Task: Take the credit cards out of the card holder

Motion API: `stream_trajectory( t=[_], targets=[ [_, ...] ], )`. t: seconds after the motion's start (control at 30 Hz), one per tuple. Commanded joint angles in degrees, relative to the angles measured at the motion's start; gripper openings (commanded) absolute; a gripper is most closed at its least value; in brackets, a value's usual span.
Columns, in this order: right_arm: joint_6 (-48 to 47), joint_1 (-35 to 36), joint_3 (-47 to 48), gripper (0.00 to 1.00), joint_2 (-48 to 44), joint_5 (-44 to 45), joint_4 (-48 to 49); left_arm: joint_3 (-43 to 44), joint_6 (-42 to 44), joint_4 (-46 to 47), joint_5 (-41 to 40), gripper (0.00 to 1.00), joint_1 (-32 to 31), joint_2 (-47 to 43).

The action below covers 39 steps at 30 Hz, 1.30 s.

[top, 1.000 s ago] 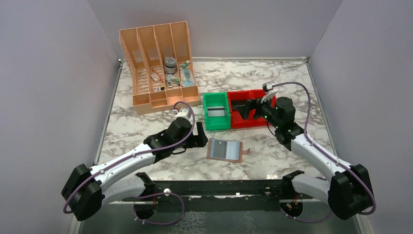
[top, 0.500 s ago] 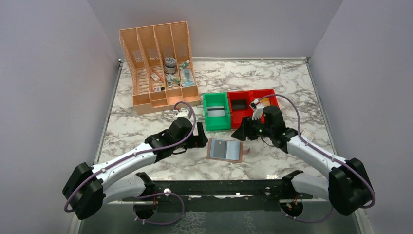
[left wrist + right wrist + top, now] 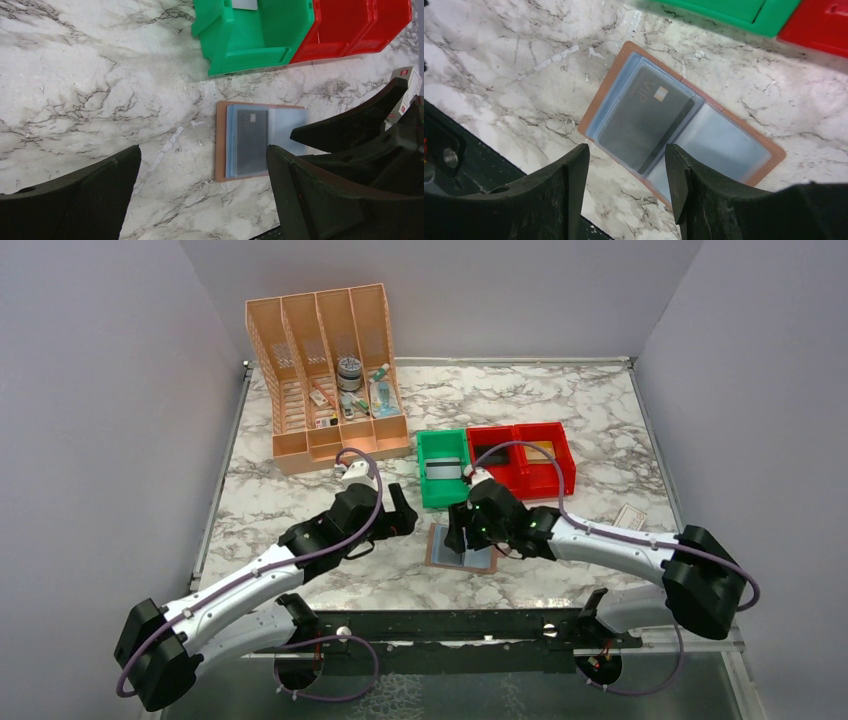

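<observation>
The brown card holder (image 3: pixel 480 562) lies open on the marble near the front edge, blue-grey inside up. A dark credit card (image 3: pixel 644 120) marked VIP sits in its left pocket; it also shows in the left wrist view (image 3: pixel 251 142). The holder's right pocket (image 3: pixel 724 145) looks empty. My right gripper (image 3: pixel 455 537) hovers just above the holder's left half, open and empty, jaws straddling the card's near end (image 3: pixel 626 155). My left gripper (image 3: pixel 402 512) is open and empty, to the left of the holder (image 3: pixel 222 140), over bare marble (image 3: pixel 202 195).
A green bin (image 3: pixel 443 468) holding a grey card and two red bins (image 3: pixel 520 455) stand just behind the holder. An orange desk organiser (image 3: pixel 325 370) stands at the back left. A small white box with a red mark (image 3: pixel 630 515) lies to the right.
My right gripper has swung from the red bins forward and left, down over the open holder. My left gripper has shifted slightly left and back.
</observation>
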Motion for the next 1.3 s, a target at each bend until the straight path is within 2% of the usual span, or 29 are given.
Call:
stream_trajectory(
  t=[0.0,0.33,0.53,0.77,1.0,1.13,1.27],
  targets=[
    [4.84,4.04,2.35,0.57,4.34,10.17,-0.04,-1.61,-1.00,-2.50,-2.55,0.99,0.36,-1.91],
    [9.40,4.54,3.21,0.55,9.56,15.18,-1.05,-2.06,-1.58,-2.56,-1.97,0.99,0.33,-1.86],
    [8.09,4.52,4.04,0.54,13.02,12.98,1.48,-1.47,-1.71,-2.52,-1.45,0.99,0.34,-0.57],
    [8.47,4.42,3.52,0.43,16.77,14.55,1.35,-1.51,-1.87,-2.32,-1.24,0.99,0.39,-0.42],
    [9.25,3.63,-1.70,0.18,16.42,12.78,4.15,-1.13,-1.50,-1.93,-0.02,0.98,0.33,1.37],
    [8.18,-0.34,-6.83,0.02,14.12,5.29,11.45,-1.29,-0.70,0.39,2.46,0.97,0.33,2.78],
    [7.02,-4.88,-10.34,0.01,13.43,-3.47,18.04,-1.33,0.95,4.11,7.67,0.91,0.33,5.44]
  ],
)
